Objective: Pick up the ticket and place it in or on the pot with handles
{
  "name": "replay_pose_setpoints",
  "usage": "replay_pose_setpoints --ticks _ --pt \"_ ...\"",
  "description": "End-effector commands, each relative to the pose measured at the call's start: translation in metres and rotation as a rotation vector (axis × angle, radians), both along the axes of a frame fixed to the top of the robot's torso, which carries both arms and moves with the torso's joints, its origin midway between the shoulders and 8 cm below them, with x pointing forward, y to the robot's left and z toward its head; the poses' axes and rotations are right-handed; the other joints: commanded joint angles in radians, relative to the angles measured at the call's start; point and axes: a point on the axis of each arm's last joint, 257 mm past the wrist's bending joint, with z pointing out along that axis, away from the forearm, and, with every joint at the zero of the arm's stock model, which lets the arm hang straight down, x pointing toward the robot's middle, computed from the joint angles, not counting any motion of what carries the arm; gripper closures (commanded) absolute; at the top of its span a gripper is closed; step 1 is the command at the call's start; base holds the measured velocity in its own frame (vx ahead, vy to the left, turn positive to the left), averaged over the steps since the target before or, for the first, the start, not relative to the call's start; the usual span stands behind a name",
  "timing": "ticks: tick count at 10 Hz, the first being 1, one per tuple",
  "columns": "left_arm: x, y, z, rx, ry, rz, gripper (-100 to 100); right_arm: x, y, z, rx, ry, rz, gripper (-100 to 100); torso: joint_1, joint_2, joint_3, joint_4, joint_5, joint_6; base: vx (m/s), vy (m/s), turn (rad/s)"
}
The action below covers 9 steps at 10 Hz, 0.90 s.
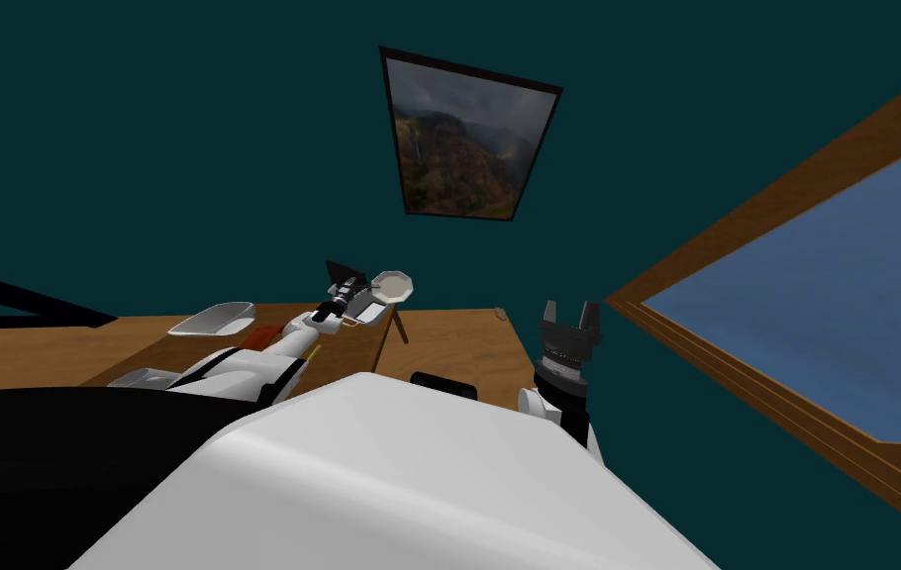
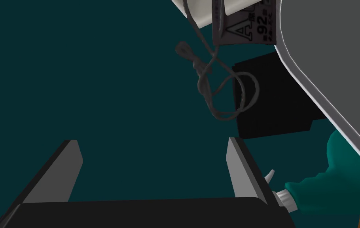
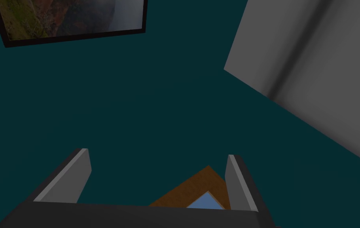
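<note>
Wooden table (image 1: 72, 341) is carrying several pale things in the head view. The robot's left arm (image 1: 285, 344) is reaching out over it toward a white pot (image 1: 394, 286) with a many-sided rim, which is sitting near the table's far edge. Its inside is showing plain white, and whether anything is lying in it cannot be told. A shallow white bowl (image 1: 213, 319) is resting further to the left, its hollow also showing plain white, with a red thing (image 1: 255, 338) just beside it. The right gripper (image 1: 570, 309) is hovering raised to the right of the table, with its fingers spread.

In the left wrist view the left gripper (image 2: 153, 141) is standing wide open and is holding nothing. The ticket (image 2: 240, 23), a dark tag with black print, is lying ahead of the fingertips and well apart from them, partly over a white strip (image 2: 199, 12). Its dark string (image 2: 218, 87) is looping in front of a black box (image 2: 274, 103). A large grey surface with a white rim (image 2: 333, 59) is lying just beside the ticket; whether it is the pot cannot be told. A teal bottle (image 2: 329, 186) with a white cap is lying just beside one finger.

In the right wrist view the right gripper is standing fully open and is gripping nothing.
</note>
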Motion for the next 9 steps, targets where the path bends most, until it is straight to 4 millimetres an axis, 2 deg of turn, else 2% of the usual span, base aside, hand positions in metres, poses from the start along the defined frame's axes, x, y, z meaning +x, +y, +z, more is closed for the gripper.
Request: replay_pose_setpoints --ticks 1,3,4,5,9 --pt "0.003 0.009 0.010 -0.001 0.002 0.009 -100 0.000 0.000 0.000 0.000 0.000 0.000 0 0.000 0.000 0.000 0.000 0.000 0.000 -0.051 -0.023 -0.065" --pt "0.008 0.022 0.026 0.001 0.006 0.024 -100 0.000 0.000 0.000 0.000 0.000 0.000 0 0.000 0.000 0.000 0.000 0.000 0.000 -0.049 -0.035 -0.065" --pt "0.008 0.015 0.020 0.002 0.003 0.017 -100 0.000 0.000 0.000 0.000 0.000 0.000 0 -0.001 0.000 0.000 0.000 0.000 0.000 -0.026 -0.017 -0.019" --pt "0.008 0.016 0.021 0.000 0.005 0.019 0 0.000 0.000 0.000 0.000 0.000 0.000 0 0.000 -0.001 -0.001 0.000 0.000 -0.001 0.000 0.000 0.000" --pt "0.008 0.015 0.021 0.000 0.005 0.019 0 0.000 0.000 0.000 0.000 0.000 0.000 0 0.002 -0.003 -0.002 -0.001 0.001 0.000 0.000 0.000 0.000"
